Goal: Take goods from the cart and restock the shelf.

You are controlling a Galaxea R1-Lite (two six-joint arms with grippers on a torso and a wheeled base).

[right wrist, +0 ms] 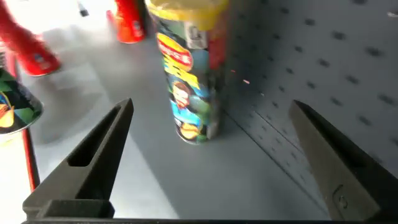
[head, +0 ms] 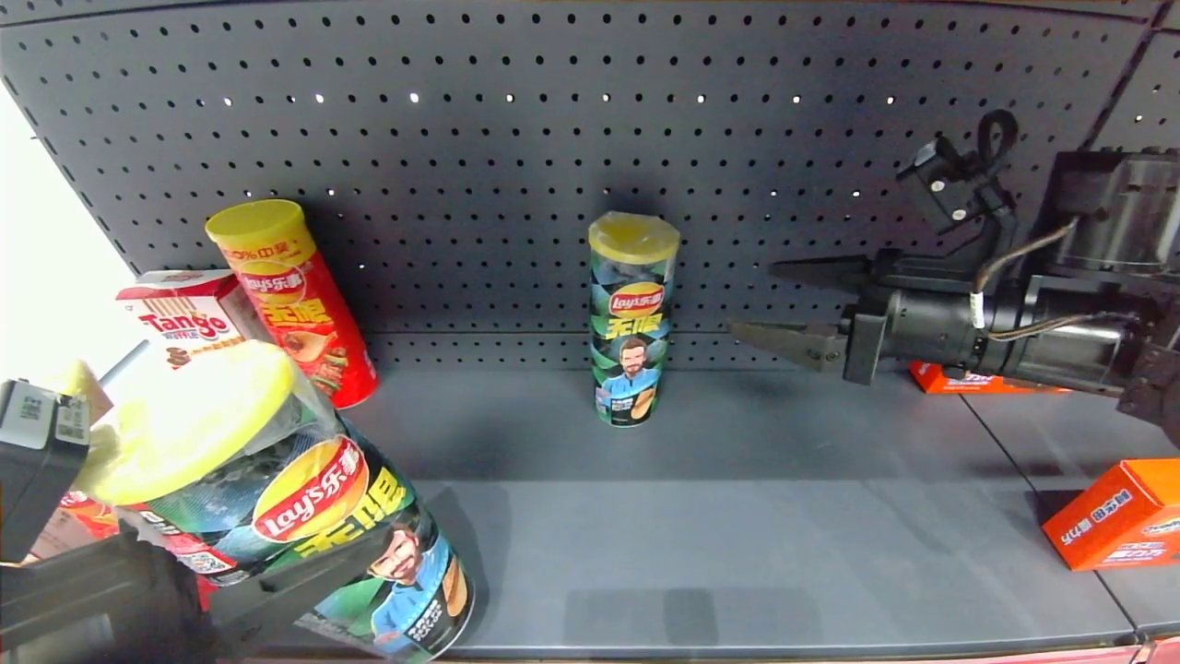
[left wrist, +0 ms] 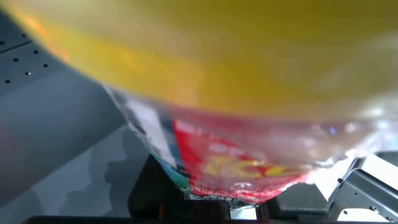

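**Chip can in hand, shelf ahead**

Clamped in left gripper (head: 230, 599): yellow-lidded chip can (head: 304, 498), tilted, over front-left edge of shelf (head: 784, 516). Probably light, stiff-walled yet crushable, glossy and slick; best held mid-body, gently. Spread wide and empty: right gripper (head: 756, 297), just beside standing chip can (head: 632, 323) by the pegboard (head: 461, 138). Hard to make out: the grip itself, largely behind the can.

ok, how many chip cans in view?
3. A red can at back left of the shelf; a green can upright at back middle; a second green can, tilted, held in the left gripper at front left. Others may hide behind it.
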